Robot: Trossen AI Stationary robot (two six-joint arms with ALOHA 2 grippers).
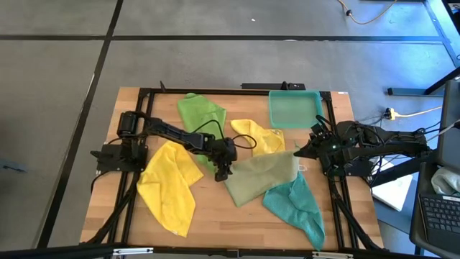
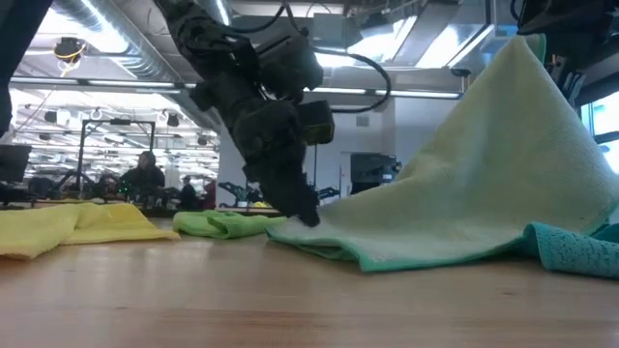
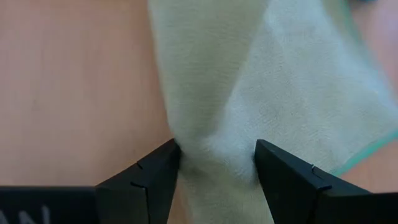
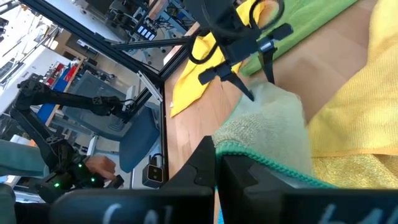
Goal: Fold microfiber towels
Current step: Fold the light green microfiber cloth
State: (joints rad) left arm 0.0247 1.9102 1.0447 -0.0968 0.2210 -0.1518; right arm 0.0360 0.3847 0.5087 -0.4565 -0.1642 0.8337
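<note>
The pale olive-green towel (image 1: 262, 176) lies mid-table, its right corner raised like a tent (image 2: 522, 58). My left gripper (image 1: 223, 171) is closing on its left corner, low at the table. My right gripper (image 1: 302, 152) is shut on its right corner, held up. A yellow towel (image 1: 171, 185) lies flat at the left. A bright green towel (image 1: 200, 111) and a second yellow towel (image 1: 260, 137) lie at the far middle. The teal towel (image 1: 295, 205) lies at the near right, partly under the olive one. My left gripper is closing on the towel's bunched left corner (image 3: 214, 158) between its two fingers (image 3: 163, 171), coming from above and slanting down. That corner stays on the table (image 2: 314, 227). My right gripper pinches the towel's right corner at its green-hemmed edge (image 4: 249, 155) between its shut fingers (image 4: 205, 168). That corner is lifted clear, and the cloth slopes down from it to the table.
A rigid teal tray (image 1: 295, 108) stands at the far right of the table. Bare wood shows along the near edge (image 1: 230, 223) and the far left (image 1: 144, 108). The black frame rails (image 1: 334, 194) run along both sides. A person (image 2: 145, 174) shows in the room behind.
</note>
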